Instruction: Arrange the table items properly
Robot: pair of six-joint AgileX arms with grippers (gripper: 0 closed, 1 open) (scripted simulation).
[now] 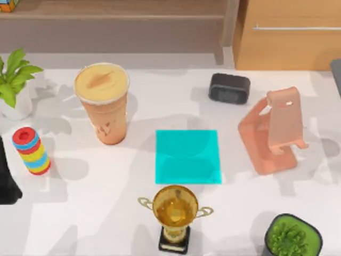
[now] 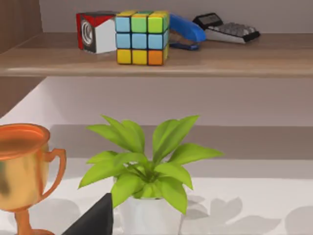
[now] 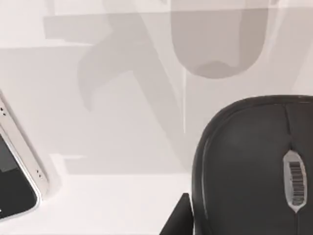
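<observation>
Where white table [image 1: 96, 213] edge runs nearest, gold trophy [image 1: 175, 213] stands, green plant [image 1: 293, 236] at right. Cyan mat [image 1: 187, 156] mid-table, pink phone stand [image 1: 272, 133] right, ring stack [image 1: 32, 151] left. Orange cup [image 1: 103, 101] upright beyond. Mouse [image 3: 254, 166], smartphone [image 3: 17, 176] apart on white. Wooden shelf [image 2: 156, 54] behind. Cannot tell jaws' state.

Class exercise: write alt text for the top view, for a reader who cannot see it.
A white table seen from above: a cyan mat at centre, a tall orange cup to its left, a pink phone stand to its right, a gold trophy in front, and a stack of coloured rings far left.
</observation>
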